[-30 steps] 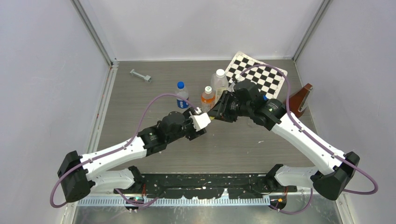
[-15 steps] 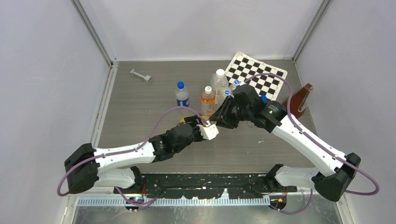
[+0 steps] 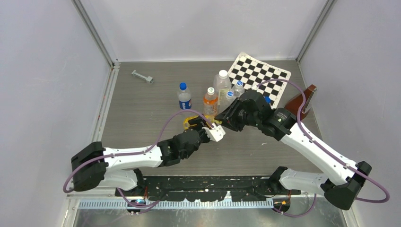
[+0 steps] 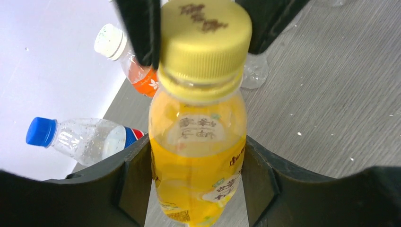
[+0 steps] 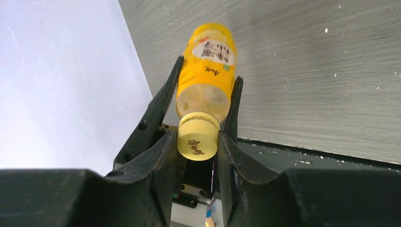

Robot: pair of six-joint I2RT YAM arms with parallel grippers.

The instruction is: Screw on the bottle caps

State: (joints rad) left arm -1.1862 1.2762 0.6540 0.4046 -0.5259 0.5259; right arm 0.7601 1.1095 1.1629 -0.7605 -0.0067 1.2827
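The yellow juice bottle (image 4: 198,156) is gripped round its body by my left gripper (image 4: 196,163), and lies tilted above the table in the top view (image 3: 191,122). Its yellow cap (image 5: 198,142) sits on the bottle's neck, and my right gripper (image 5: 198,147) is shut on the cap from both sides. The two grippers meet mid-table, left gripper (image 3: 211,131) and right gripper (image 3: 222,121). The Pepsi bottle (image 3: 184,98) stands apart behind them with its blue cap (image 3: 183,86) on top; it also shows in the left wrist view (image 4: 90,138).
An orange-drink bottle with a white cap (image 3: 210,100), a tall clear bottle (image 3: 222,82) and two small clear bottles (image 3: 239,88) stand just behind the grippers. A checkerboard (image 3: 260,75) lies at the back right, a brown block (image 3: 302,100) at the right, a metal bolt (image 3: 142,76) at the back left.
Both grippers have shifted together toward the near right. The left gripper has turned, and the yellow bottle now shows more beside it in the top view.
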